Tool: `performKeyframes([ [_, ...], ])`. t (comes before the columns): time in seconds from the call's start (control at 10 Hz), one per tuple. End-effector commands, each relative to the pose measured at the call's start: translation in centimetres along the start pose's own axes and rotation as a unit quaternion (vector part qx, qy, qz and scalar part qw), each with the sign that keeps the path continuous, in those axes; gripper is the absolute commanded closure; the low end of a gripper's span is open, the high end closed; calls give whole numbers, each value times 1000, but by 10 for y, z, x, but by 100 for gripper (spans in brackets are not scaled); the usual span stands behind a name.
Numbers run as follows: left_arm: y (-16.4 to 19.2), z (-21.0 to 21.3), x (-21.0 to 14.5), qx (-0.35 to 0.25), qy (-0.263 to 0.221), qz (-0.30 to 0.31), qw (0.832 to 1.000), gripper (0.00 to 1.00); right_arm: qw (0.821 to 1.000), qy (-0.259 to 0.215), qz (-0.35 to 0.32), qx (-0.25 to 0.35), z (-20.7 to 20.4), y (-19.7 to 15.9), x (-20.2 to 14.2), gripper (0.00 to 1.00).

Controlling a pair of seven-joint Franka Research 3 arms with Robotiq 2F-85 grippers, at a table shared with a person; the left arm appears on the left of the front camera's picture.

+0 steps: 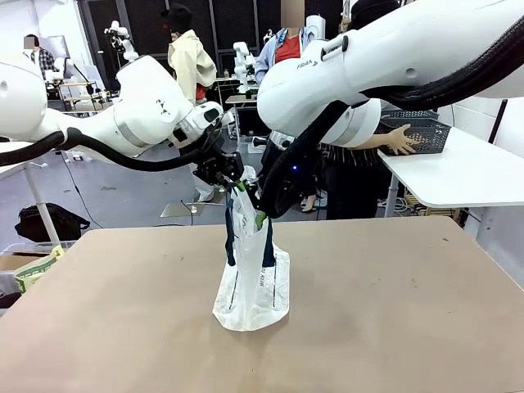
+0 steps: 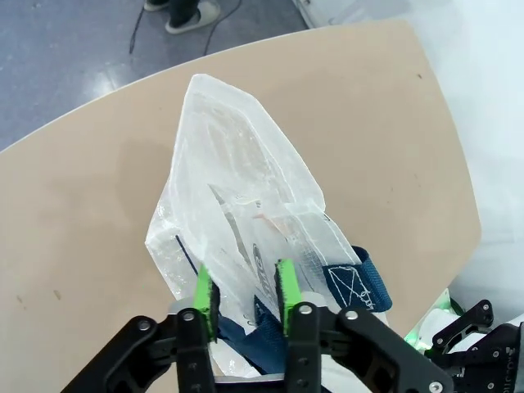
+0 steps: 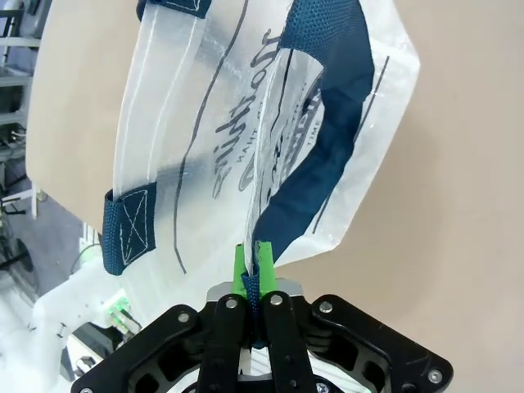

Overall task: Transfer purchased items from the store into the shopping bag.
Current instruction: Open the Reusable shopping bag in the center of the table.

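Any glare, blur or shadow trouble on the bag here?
Front view: even light, sharp, soft shadow by the bag on the table. Left wrist view: pale sheen on the plastic, floor washed out at right. Right wrist view: lettering crisp, no glare.

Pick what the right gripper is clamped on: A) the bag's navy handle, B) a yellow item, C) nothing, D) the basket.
A: in the right wrist view the right gripper has its green pads shut on the navy handle of the bag.
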State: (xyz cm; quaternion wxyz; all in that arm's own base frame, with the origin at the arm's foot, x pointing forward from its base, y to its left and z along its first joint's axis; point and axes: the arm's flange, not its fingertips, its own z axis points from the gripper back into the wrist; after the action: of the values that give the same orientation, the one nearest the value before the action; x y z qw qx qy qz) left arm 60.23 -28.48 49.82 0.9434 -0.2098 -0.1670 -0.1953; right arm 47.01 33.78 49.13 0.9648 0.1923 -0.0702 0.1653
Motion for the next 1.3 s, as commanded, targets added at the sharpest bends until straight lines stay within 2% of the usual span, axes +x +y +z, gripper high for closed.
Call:
performKeyframes([
  [0.0, 0, 4, -4, 16, 11, 8, 1000, 100, 1000, -6, -10, -10, -3, 0, 2, 100],
  [0.4, 12, 20, -13, 42, 8, 8, 999, 100, 999, -13, -34, -34, 5, -12, 0, 100],
  [0.7, 47, 59, -45, 98, 11, 22, 995, 100, 997, -27, -52, -42, 15, -16, 4, 100],
  [0.9, 76, 89, -67, 111, -8, 39, 993, 100, 994, -39, -67, -75, 15, -11, 7, 100],
  [1.2, 121, 113, -95, 114, -35, 58, 991, 100, 993, -33, -78, -83, 5, -10, 10, 100],
])
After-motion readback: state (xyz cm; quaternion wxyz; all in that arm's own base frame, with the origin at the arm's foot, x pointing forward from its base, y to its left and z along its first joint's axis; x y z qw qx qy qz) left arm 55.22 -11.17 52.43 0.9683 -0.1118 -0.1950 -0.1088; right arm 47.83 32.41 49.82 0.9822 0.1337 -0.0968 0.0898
